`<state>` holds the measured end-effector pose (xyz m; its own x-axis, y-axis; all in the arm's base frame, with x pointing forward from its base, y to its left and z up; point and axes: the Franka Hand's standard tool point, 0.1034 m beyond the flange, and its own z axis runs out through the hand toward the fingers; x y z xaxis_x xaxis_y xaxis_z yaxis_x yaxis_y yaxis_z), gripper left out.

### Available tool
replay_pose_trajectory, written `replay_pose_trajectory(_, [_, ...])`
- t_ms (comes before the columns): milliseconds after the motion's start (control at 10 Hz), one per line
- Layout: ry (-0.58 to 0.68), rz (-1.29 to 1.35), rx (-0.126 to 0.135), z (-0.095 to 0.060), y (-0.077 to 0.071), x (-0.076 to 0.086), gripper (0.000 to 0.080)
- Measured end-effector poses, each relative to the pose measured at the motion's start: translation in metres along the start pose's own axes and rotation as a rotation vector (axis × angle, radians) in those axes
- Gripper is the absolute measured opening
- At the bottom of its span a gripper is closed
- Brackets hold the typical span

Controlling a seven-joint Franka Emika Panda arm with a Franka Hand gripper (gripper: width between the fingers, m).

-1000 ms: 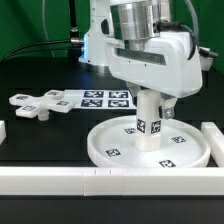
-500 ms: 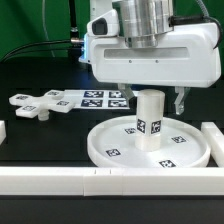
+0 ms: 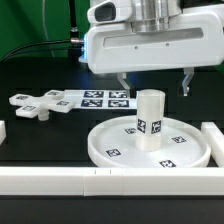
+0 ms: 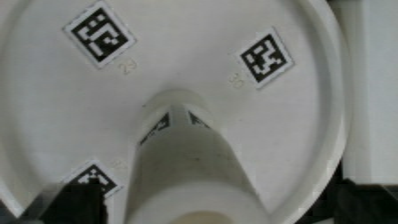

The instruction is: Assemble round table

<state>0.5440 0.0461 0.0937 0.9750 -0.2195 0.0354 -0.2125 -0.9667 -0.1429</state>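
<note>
Exterior view: gripper (image 3: 154,86) higher than 0.5 s ago, now clear above post (image 3: 150,120), fingers apart, holding nothing. Post upright on disc (image 3: 105,150) hub, unmoved. Cross piece (image 3: 30,106) flat at exterior view's left. Wrist view: post (image 4: 192,170) close, disc (image 4: 178,60) beneath.

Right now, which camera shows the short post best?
The exterior view: the post stands upright at the middle of the disc, its full height seen from the side. The wrist view looks down on it, close and blurred, so its height cannot be judged.
</note>
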Motion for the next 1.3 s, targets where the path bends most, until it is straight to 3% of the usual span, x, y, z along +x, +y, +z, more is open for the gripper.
replay_pose_trajectory(400, [-0.002, -0.021, -0.001, 0.001, 0.002, -0.001, 0.0649])
replay_pose_trajectory(700, [0.002, -0.212, -0.009, -0.016, 0.036, -0.01, 0.0649])
replay_pose_trajectory(900, [0.011, -0.211, -0.015, -0.017, 0.057, -0.01, 0.0649])
replay_pose_trajectory(1100, [0.008, -0.216, -0.015, -0.016, 0.055, -0.01, 0.0649])
replay_pose_trajectory(1200, [0.01, -0.258, -0.026, -0.015, 0.056, -0.01, 0.0649])
replay_pose_trajectory(1300, [0.023, -0.402, -0.068, -0.016, 0.057, -0.005, 0.0649])
